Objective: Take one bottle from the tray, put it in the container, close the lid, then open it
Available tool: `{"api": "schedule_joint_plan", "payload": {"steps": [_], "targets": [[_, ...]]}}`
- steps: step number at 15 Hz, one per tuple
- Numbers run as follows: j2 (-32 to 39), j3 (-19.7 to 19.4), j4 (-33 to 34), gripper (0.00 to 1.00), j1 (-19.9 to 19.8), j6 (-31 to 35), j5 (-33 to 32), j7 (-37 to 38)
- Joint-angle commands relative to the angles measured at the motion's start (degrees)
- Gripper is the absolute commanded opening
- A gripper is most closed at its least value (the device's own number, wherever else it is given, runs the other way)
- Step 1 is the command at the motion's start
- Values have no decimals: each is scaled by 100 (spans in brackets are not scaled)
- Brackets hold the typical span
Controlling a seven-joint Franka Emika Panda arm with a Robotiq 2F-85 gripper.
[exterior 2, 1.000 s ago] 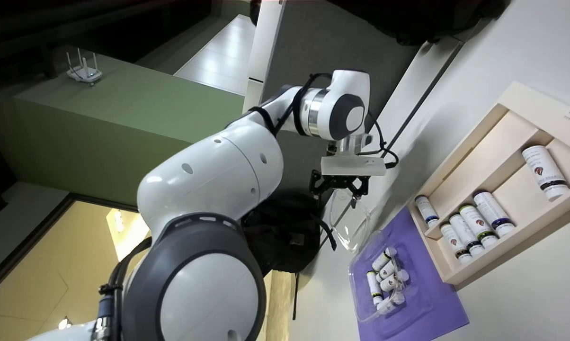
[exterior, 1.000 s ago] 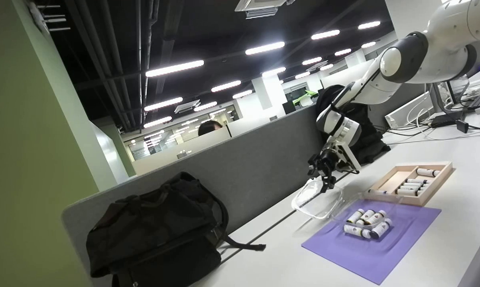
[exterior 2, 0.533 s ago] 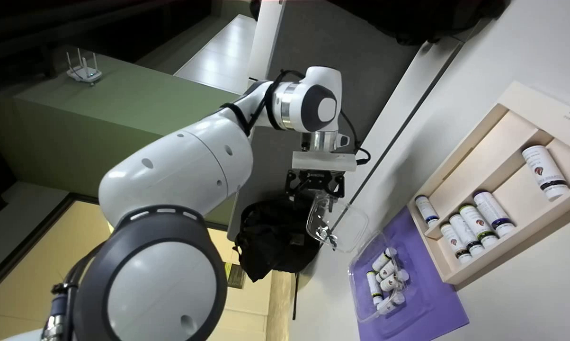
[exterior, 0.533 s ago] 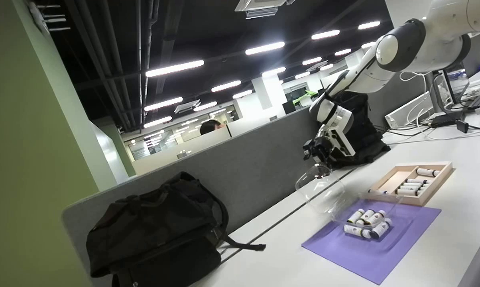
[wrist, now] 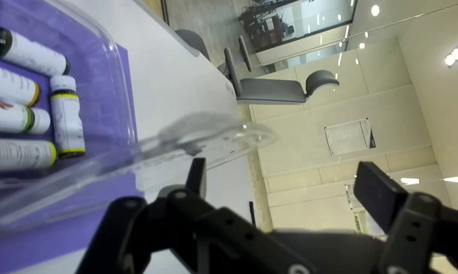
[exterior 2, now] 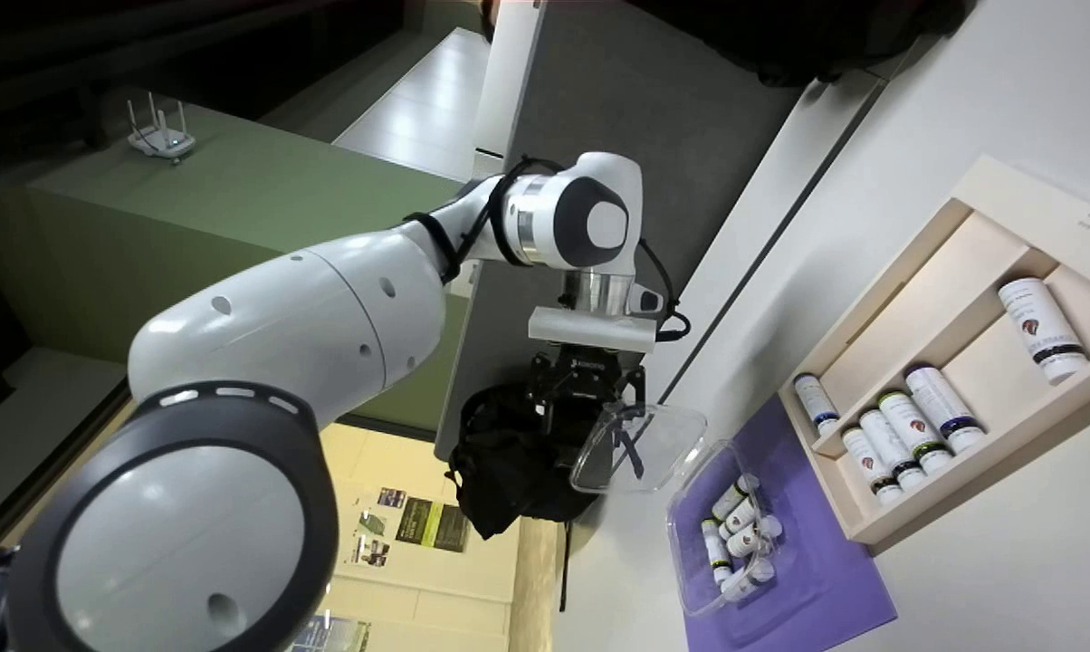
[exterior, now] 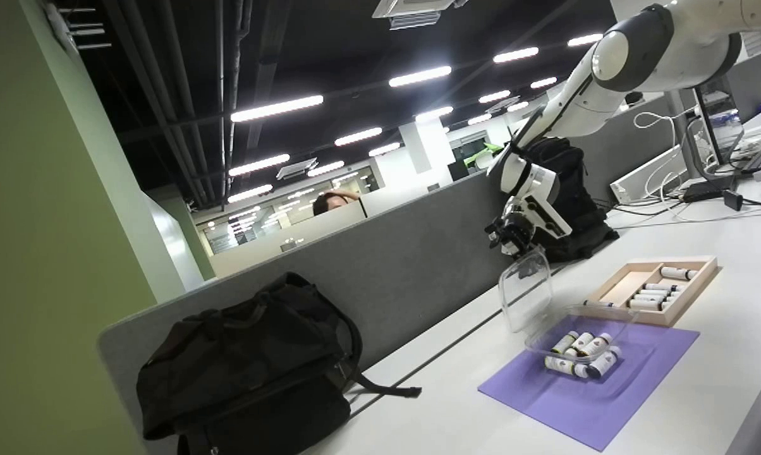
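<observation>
The clear plastic container (exterior: 627, 321) stands on a purple mat with several white bottles (exterior: 581, 344) inside. It also shows in an exterior view (exterior 2: 676, 543) and in the wrist view (wrist: 118, 80). Its clear lid (exterior: 524, 291) stands steeply tilted up at the container's edge on the partition side. The lid also shows in an exterior view (exterior 2: 654, 453) and in the wrist view (wrist: 221, 146). My gripper (wrist: 284, 171) is open with nothing between its fingers. In an exterior view, the gripper (exterior 2: 590, 415) has one finger right at the lid's raised edge; contact is unclear. The wooden tray (exterior 2: 907, 290) holds several bottles (exterior 2: 912, 426).
The grey partition (exterior: 412, 253) runs along the desk's back edge. A black backpack (exterior: 248, 373) lies at the near end. Another black backpack (exterior: 570, 196) stands behind the gripper. The purple mat (exterior: 538, 404) lies under the container. Cables (exterior: 658, 189) and a laptop are farther along.
The lid has swung up from leaning far back to nearly upright. My gripper has moved toward the partition side, behind the lid, and stays open. The bottles, container and tray have not moved.
</observation>
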Motion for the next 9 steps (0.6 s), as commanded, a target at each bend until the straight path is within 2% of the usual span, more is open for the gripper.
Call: {"api": "schedule_joint_plan", "payload": {"steps": [1, 6, 9], "targets": [[-762, -637, -1143, 100, 360, -115, 4, 209], [-1427, -1223, -2376, 100, 957, -257, -233, 163], [-1873, -1429, -2790, 100, 1379, 252, -650, -65]]}}
